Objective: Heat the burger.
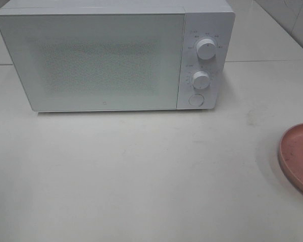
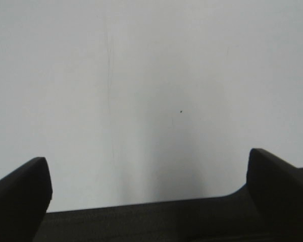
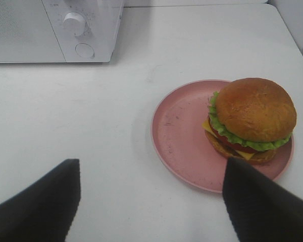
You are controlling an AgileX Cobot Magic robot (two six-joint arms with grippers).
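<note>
Burger [image 3: 252, 120] sits on pink plate [image 3: 179, 136] beyond right gripper [image 3: 151, 201], both grippers' jaws apart, empty.

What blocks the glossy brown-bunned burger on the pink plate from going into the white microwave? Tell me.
The microwave's door is shut, so the burger cannot go in yet. The white tabletop between the round pink plate and the microwave shows nothing else. The right gripper is open, with nothing visible between it and the burger.

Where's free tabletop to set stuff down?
Bare white tabletop spans from the closed white microwave forward, and right to the round pink plate. Only that plate's side is taken: the golden-bun burger sits on it.
</note>
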